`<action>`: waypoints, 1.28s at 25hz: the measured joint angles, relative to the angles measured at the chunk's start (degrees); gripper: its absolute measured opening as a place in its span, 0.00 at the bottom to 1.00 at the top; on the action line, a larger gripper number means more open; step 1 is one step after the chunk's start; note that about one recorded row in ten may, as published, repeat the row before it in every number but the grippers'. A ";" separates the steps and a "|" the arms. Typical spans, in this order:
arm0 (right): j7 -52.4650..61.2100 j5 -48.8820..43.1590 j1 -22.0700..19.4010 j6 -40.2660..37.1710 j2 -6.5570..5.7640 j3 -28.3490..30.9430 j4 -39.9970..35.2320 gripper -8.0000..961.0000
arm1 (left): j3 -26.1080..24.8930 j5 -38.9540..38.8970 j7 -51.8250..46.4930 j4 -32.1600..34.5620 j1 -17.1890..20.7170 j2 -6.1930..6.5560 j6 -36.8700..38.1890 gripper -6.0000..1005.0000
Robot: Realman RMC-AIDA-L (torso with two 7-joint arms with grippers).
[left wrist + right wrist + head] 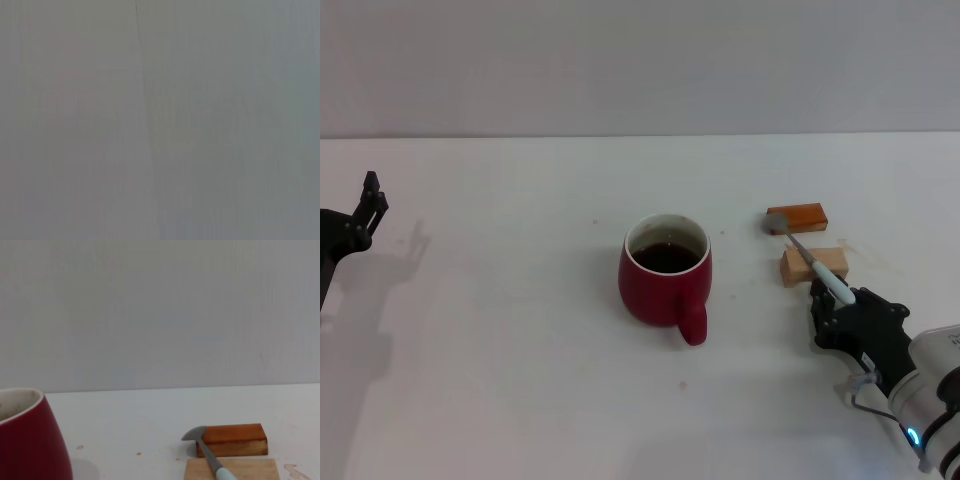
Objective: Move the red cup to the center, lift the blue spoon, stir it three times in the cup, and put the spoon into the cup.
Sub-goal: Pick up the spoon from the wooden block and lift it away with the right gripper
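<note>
A: So, where is the squat dark-red mug with the loop handle (665, 268)?

B: In the middle of the head picture, on the white table (500, 360). Dark drink sits inside, well below the white rim.

A: And the small spoon with the grey bowl and pale blue handle (812, 259)?

B: Right of the mug. It lies across the tan wooden block (814, 266), its bowl beside the orange-brown block (797, 217).

A: What about the claws?

B: The right claw (832, 305) is at the lower right, touching the handle's end. I cannot tell if it is pinching. The left claw (368, 205) waits at the far left, fingers apart.

A: How should it lift?

B: I think pinch the handle firmly, lift straight up, then dip slowly so nothing spills.
</note>
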 joint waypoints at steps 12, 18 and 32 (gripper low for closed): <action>0.01 -0.16 -0.21 -0.09 0.00 -0.55 0.55 0.36 | 0.03 0.00 0.00 -0.01 0.30 0.00 0.22 0.84; -0.07 -0.38 -0.94 -0.40 -0.05 -0.56 1.47 0.38 | 0.09 0.00 0.00 -0.01 0.45 0.01 0.32 0.84; -0.56 -0.58 -2.30 -3.19 -0.09 -1.05 1.73 0.46 | 0.09 0.00 0.00 -0.10 0.62 -0.09 0.45 0.84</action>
